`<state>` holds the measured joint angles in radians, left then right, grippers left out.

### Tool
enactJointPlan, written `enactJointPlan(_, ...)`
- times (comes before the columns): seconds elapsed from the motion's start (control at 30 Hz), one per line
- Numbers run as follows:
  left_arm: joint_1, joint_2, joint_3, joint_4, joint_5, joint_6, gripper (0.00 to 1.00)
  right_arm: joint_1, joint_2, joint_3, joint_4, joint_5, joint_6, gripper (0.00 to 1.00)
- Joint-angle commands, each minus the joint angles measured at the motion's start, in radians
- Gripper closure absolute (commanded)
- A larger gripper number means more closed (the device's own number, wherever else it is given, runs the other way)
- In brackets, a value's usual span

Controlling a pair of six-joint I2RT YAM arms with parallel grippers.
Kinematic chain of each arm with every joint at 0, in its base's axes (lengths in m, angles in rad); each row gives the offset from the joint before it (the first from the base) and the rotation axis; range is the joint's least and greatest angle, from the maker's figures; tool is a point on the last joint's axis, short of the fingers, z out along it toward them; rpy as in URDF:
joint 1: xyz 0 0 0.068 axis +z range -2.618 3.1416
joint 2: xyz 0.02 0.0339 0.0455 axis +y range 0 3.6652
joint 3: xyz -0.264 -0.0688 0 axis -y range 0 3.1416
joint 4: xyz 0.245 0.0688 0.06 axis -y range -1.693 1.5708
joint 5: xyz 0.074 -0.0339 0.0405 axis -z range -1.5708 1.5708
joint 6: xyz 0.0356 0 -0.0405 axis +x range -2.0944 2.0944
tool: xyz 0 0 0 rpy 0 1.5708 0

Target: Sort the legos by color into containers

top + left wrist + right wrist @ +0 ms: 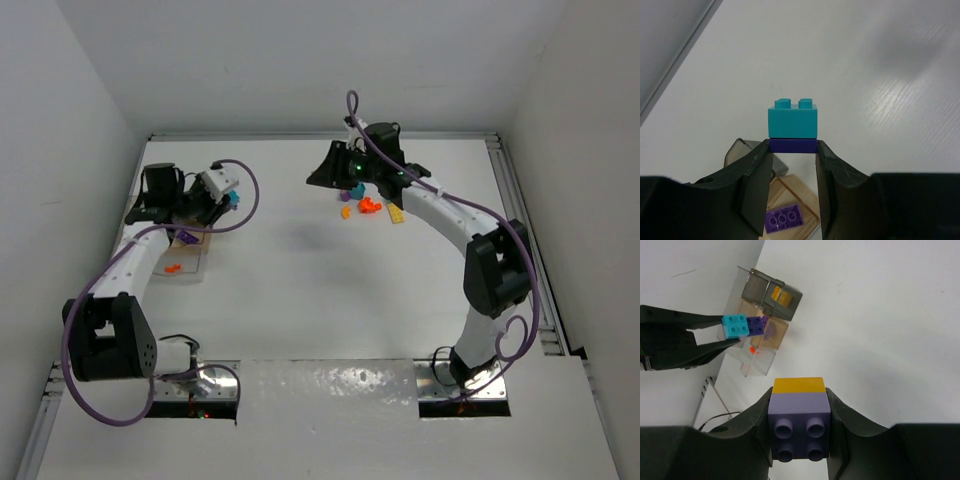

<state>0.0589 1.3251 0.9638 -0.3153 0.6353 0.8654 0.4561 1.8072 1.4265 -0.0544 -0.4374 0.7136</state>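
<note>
Top external view is showing the white table (300, 310), with the containers (198, 262) sitting at its left side and a small scatter of loose legos (370, 207) lying well apart from them, towards the far middle.

The left gripper (793, 148) is hovering over the containers. Its fingers are clamping a dark purple brick (792, 145) that is carrying a teal brick (792, 121) on its studs. The right gripper (800, 399) is hanging just beside the loose pile, pinching a lavender brick (800, 426) with a yellow one (798, 384) stuck to its far end.

So both are gripping two-colour stacks, and neither stack, I judge, is fit to drop as it is. Doing this step well is coming down to splitting before releasing. The left grip is sitting low on the purple half, leaving the teal half fully exposed, which is helping. Something, though, is needing to pull that teal off, and the other jaws are occupied.

The compartment directly below (a flat purple piece (784, 219) is lying in it) is looking like the purple half's home. Letting go now would be risking teal landing among purple.
</note>
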Motion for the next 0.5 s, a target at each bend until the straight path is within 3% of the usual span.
enactJointPlan(0.0,0.019,-0.053,0.033,-0.061,0.037,0.073,1.0,0.006,-0.003,0.015,0.031,-0.009,-0.02,1.0)
enactJointPlan(0.17,0.042,-0.055,0.053,-0.102,0.006,0.076,1.0,0.012,0.011,0.054,-0.03,0.009,-0.083,1.0)
enactJointPlan(0.37,0.021,-0.056,0.061,-0.152,0.213,0.138,1.0,0.032,0.021,0.071,-0.168,0.089,-0.216,1.0)
enactJointPlan(0.47,-0.01,-0.058,0.062,-0.145,0.225,0.138,1.0,0.053,0.055,0.118,-0.34,0.312,-0.301,1.0)
